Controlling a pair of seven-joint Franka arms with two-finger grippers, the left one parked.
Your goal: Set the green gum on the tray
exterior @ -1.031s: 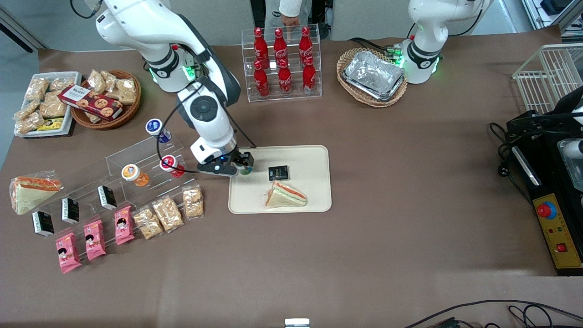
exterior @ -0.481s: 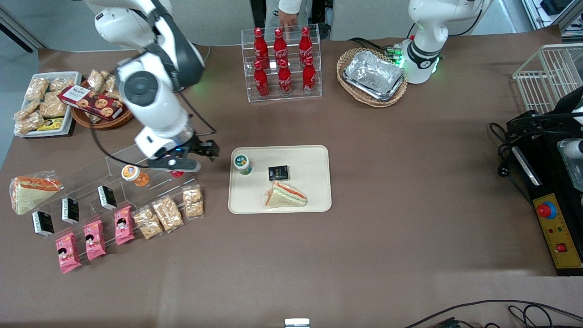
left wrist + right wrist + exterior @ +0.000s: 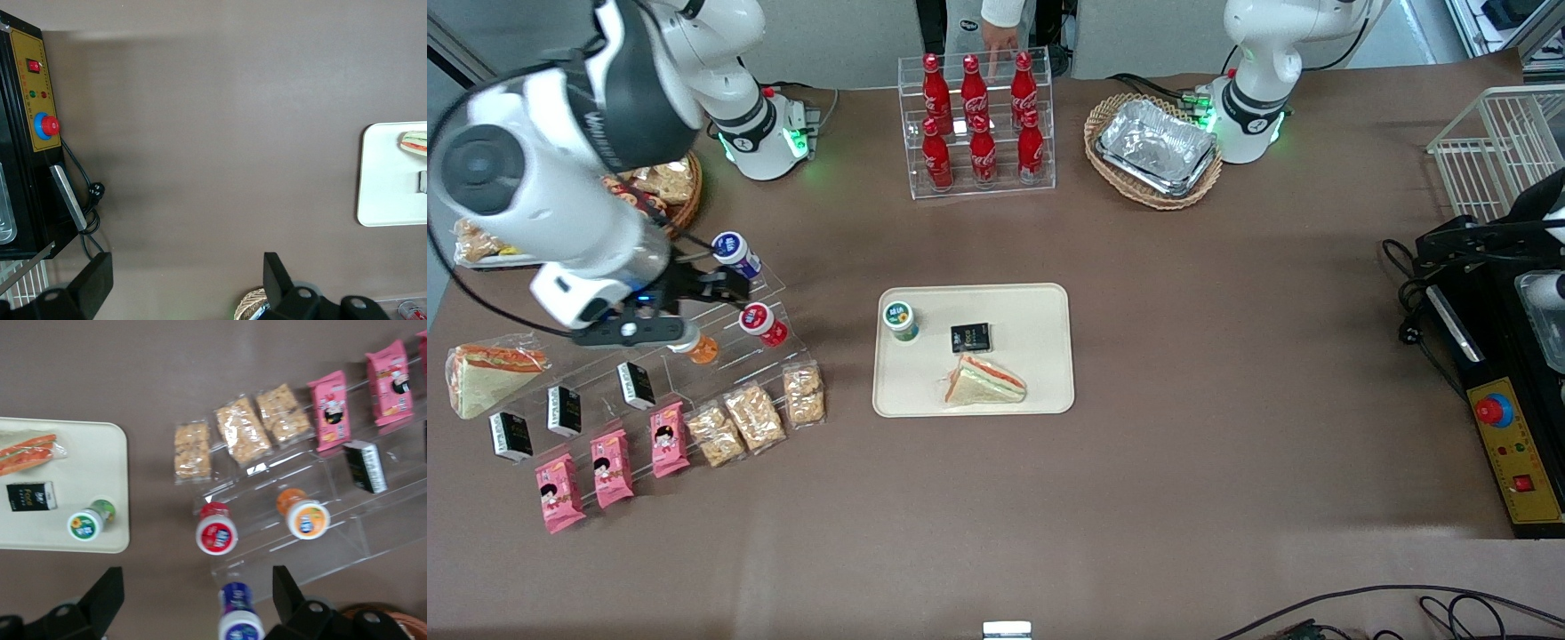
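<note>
The green gum (image 3: 900, 320) stands upright on the cream tray (image 3: 1032, 311), near the tray corner closest to the working arm; its white lid with green lettering faces up. The right wrist view shows the same green gum (image 3: 87, 523) on the tray (image 3: 80, 467). My gripper (image 3: 725, 286) hangs well above the table over the clear acrylic shelf, away from the tray toward the working arm's end. The gripper (image 3: 197, 600) is open with nothing between its fingers.
On the acrylic shelf (image 3: 694, 307) sit a blue-lidded bottle (image 3: 731, 249), a red-lidded bottle (image 3: 760, 322) and an orange bottle (image 3: 701, 348). A sandwich (image 3: 983, 380) and a black packet (image 3: 970, 337) share the tray. Snack packs (image 3: 756, 413) lie nearer the camera.
The gripper let go of the green gum on the tray, opened, then rose and swung away toward the working arm's end, over the shelf. The gum stays standing.
</note>
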